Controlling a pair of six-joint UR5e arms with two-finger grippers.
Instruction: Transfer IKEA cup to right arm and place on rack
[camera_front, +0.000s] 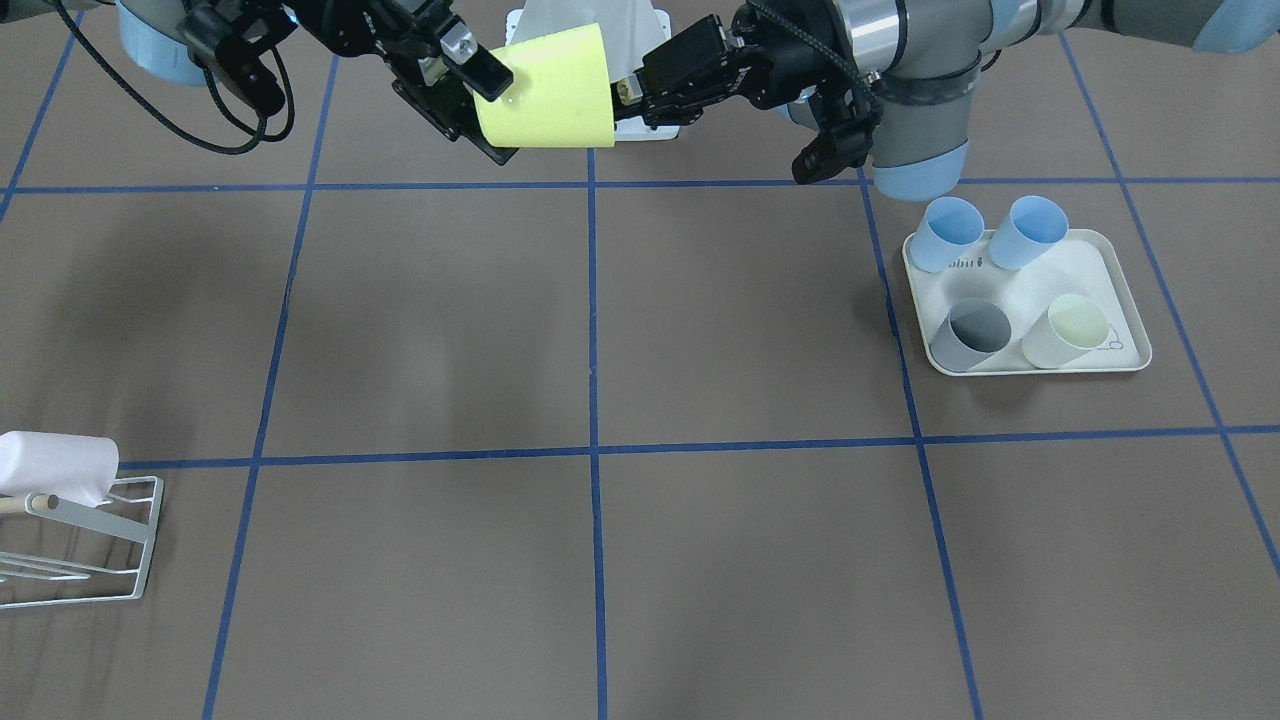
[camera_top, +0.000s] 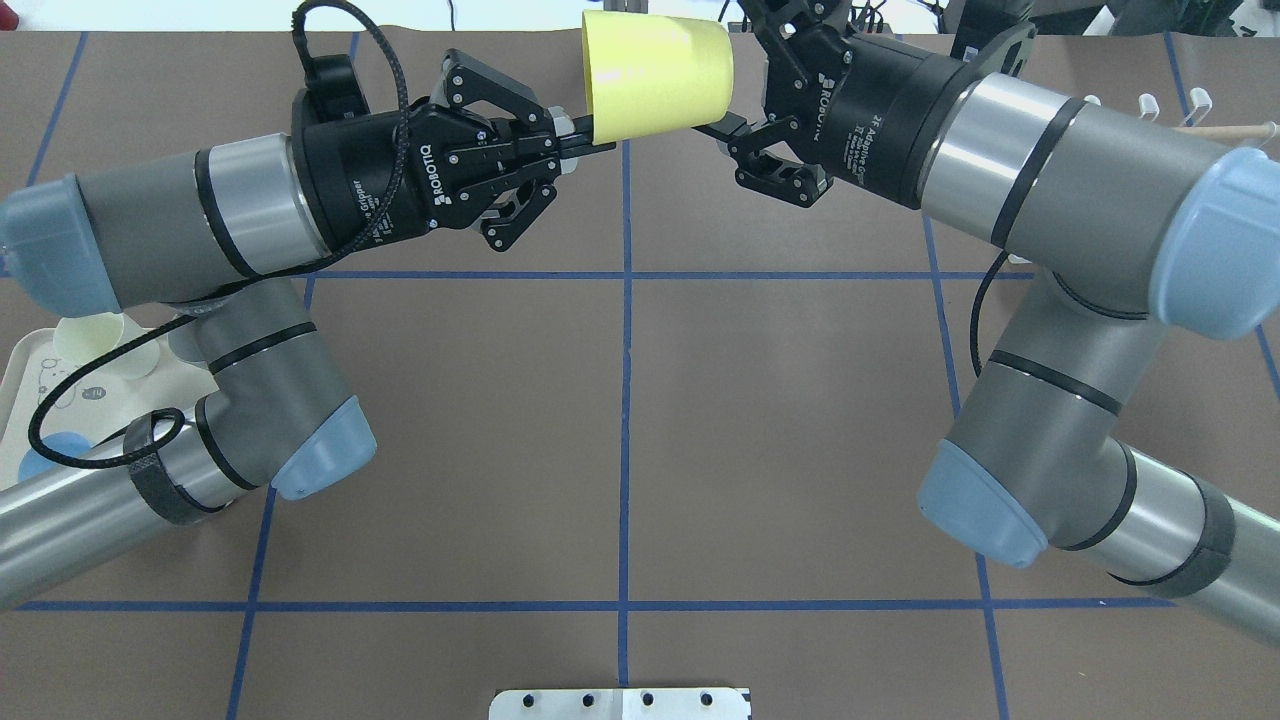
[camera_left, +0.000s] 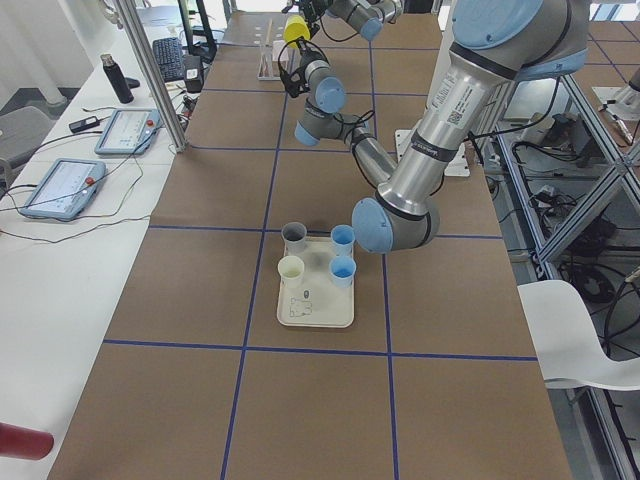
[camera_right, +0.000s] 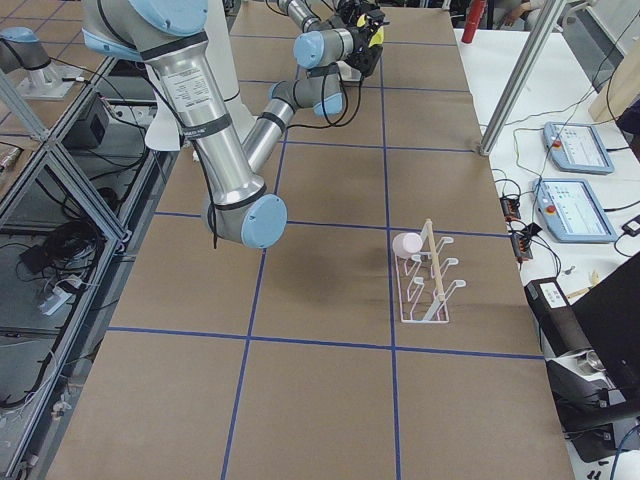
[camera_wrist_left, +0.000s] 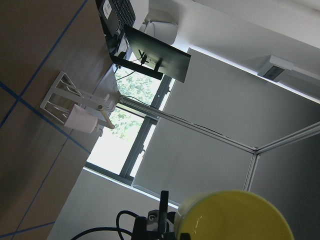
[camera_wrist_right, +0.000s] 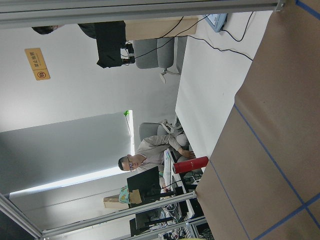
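While left end effector (camera_top: 590, 142) pinches cup (camera_top: 655, 75) rim aloft, right end effector (camera_top: 733, 72) straddles base, grip unclear.

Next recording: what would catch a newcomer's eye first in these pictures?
A bright yellow cup hangs in mid-air between the arms, its rim pinched by the left gripper while the fingers of the right gripper straddle its narrow end. On the robot's left sits a cream tray of four cups; on its right, a white wire rack bearing one white cup.
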